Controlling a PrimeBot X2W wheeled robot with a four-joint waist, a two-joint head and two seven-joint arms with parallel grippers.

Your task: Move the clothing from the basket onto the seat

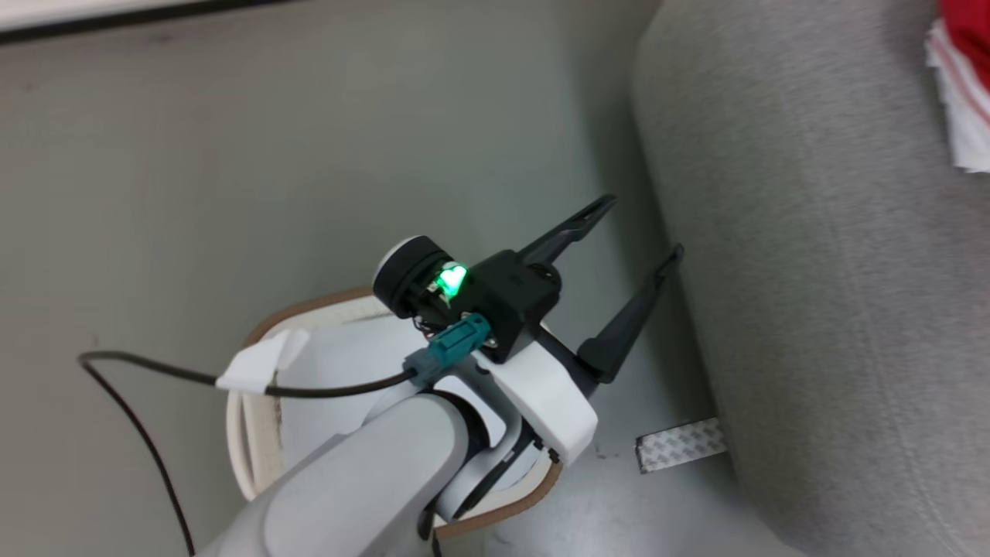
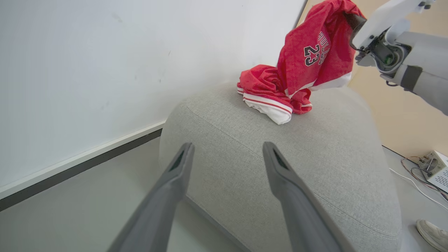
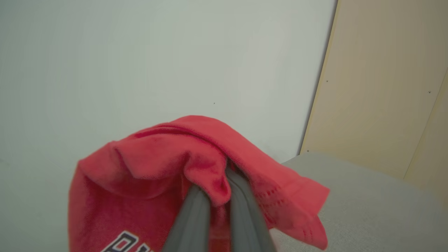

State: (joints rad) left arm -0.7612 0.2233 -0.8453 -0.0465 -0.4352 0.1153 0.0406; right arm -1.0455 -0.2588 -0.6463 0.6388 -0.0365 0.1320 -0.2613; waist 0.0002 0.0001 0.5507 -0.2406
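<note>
Now two red garments show: the jersey (image 2: 315, 52) hangs above the one seat (image 2: 280, 168), pinched in the tight-closed jaws of the right gripper (image 3: 217, 196), and the striped garment (image 2: 266, 91) lies on that seat. One basket (image 1: 249, 445) stands on the floor under the left gripper (image 1: 645, 226), whose jaws are spread wide and hold nothing.

The white perforated plastic laundry basket with a brown rim (image 1: 249, 441) stands on the floor just beside the large light-grey fabric sofa (image 1: 812, 271). The left gripper (image 1: 642, 227) hangs over the gap between them. On the sofa lies a red stripe-trimmed garment (image 2: 266, 94). The red "BULLS 23" jersey (image 2: 315, 52) hangs from the right gripper (image 3: 217, 199) and drapes down onto the garment.
</note>
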